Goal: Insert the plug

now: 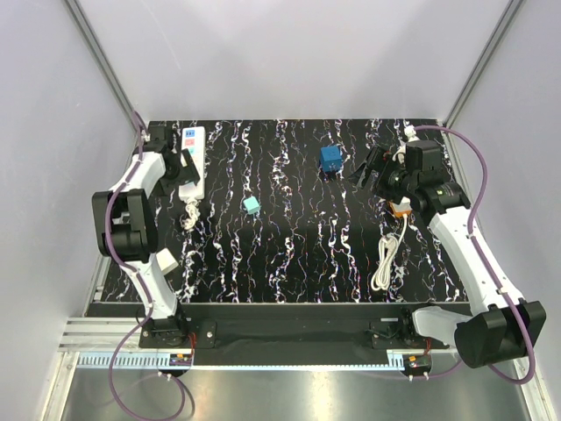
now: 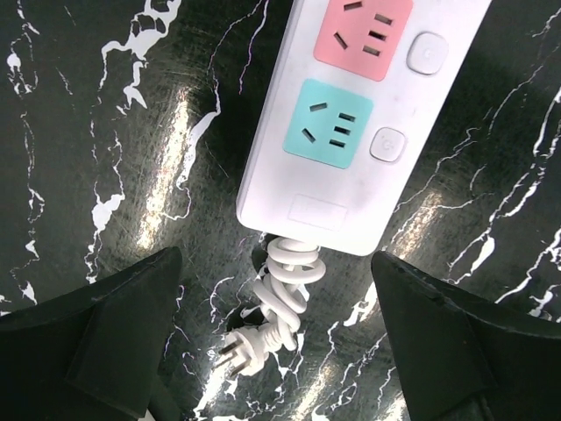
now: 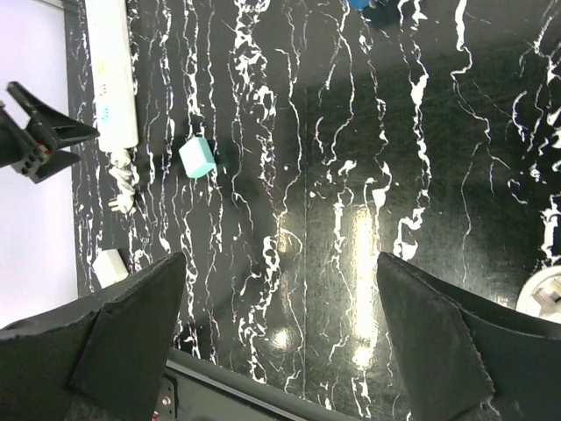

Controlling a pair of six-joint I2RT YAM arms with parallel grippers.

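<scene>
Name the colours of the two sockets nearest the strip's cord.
Pink socket, teal socket; best in the left wrist view.

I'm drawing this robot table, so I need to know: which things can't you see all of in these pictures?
- Power strip: left wrist view, far end cut off by the top edge.
- White thing: right wrist view, cut by the right edge, can't tell what.
- Blue block: right wrist view, just a sliver at the top.
- Orange item: top view, partly under the right arm, too small.
</scene>
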